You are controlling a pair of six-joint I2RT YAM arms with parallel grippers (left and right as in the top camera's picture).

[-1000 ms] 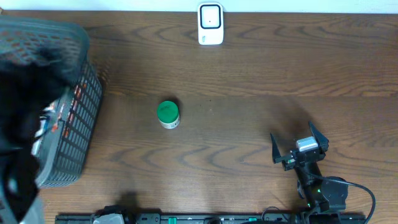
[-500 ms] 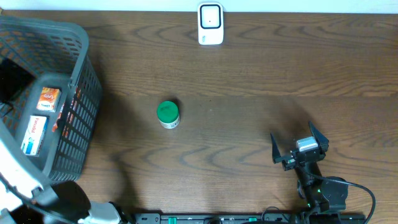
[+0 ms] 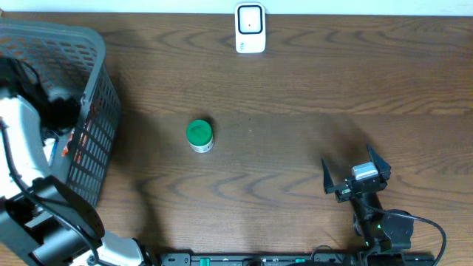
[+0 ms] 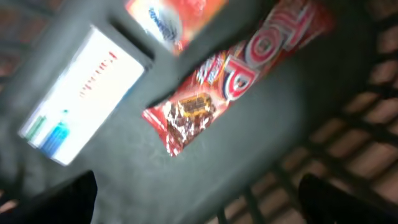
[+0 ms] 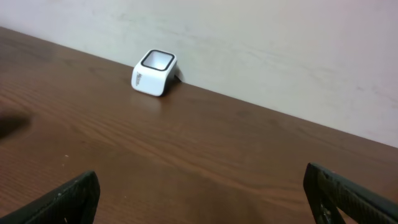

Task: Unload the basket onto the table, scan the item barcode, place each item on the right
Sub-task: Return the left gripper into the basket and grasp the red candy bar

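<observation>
**White link on the left, all black on the right**

At the left edge of the overhead view, the left arm (image 3: 16, 140) has a smooth white link between bulky black joint housings. In the lower right, the right arm (image 3: 380, 229) is black throughout, with a small green light (image 3: 367, 242) and a looping black cable (image 3: 436, 233). Its right gripper (image 3: 346, 154) has two flat black fingers flanking a silver-grey block (image 3: 363, 172). The left gripper (image 4: 199, 199) shows only dark, blurred fingertips (image 4: 68, 199) in the lower corners of its wrist view
</observation>
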